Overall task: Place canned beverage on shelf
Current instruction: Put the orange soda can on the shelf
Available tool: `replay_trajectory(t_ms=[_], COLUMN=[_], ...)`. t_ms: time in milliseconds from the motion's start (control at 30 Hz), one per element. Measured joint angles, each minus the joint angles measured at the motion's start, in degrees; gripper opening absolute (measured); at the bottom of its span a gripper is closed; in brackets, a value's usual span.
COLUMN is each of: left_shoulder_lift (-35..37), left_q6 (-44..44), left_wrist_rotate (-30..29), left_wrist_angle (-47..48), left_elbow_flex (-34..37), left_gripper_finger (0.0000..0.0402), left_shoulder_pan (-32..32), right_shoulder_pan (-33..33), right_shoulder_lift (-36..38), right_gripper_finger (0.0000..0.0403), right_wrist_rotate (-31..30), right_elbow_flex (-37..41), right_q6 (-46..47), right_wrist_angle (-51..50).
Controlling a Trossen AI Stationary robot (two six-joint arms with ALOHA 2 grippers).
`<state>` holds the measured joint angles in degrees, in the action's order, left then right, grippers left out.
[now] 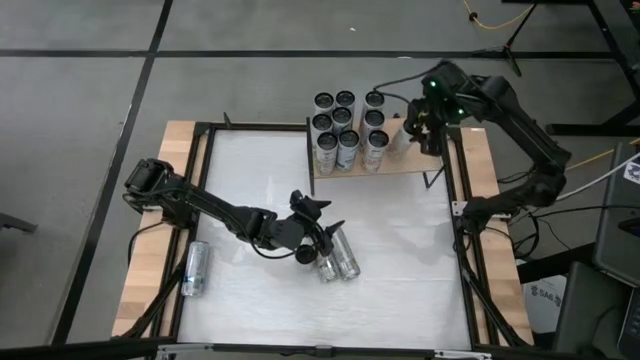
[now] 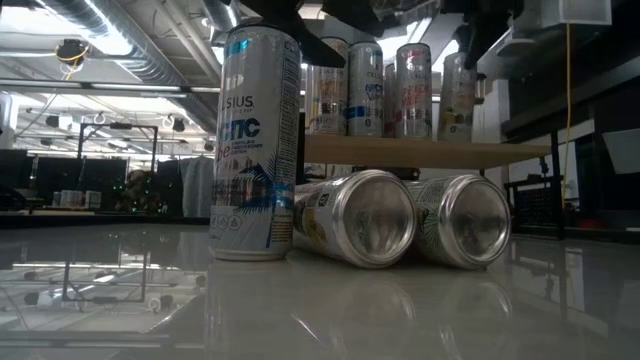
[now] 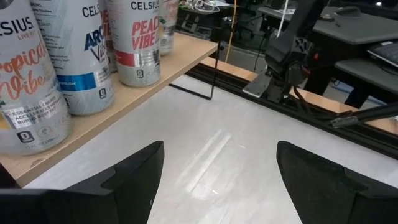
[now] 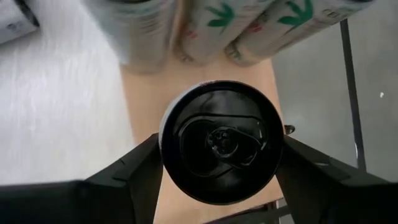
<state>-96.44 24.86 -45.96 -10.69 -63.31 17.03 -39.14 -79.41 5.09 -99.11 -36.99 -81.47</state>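
While your right tool (image 4: 217, 146) pinches a smooth, rigid, slippery can (image 4: 219, 140) by its sides above the shelf (image 1: 400, 163) at upper right, your left tool (image 1: 318, 237) stands spread at centre frame.

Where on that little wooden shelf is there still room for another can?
The shelf is bare at its right end, where the right tool holds a can above the board. The rest is crowded with standing cans.

High view straight down, low view level at tabletop, both sharing shelf (image 1: 375, 170), 2 wrist close-ups
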Motion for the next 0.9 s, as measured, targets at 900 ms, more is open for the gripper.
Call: replay_trajectory(t_ms=[900], left_shoulder_lift=[0.0], left_q6=[0.02], left_wrist_rotate=[0.01], left_wrist_angle=[0.01], left_elbow_flex=[0.0], left_gripper_finger=[0.0306], left_shoulder_pan=[-0.8], right_shoulder_pan=[-4.8], right_shoulder_lift=[-4.6], right_gripper_finger=[0.0255], right_wrist_rotate=[1.06], right_elbow_flex=[-1.29], right_q6=[-5.51], right_wrist_angle=[5.52])
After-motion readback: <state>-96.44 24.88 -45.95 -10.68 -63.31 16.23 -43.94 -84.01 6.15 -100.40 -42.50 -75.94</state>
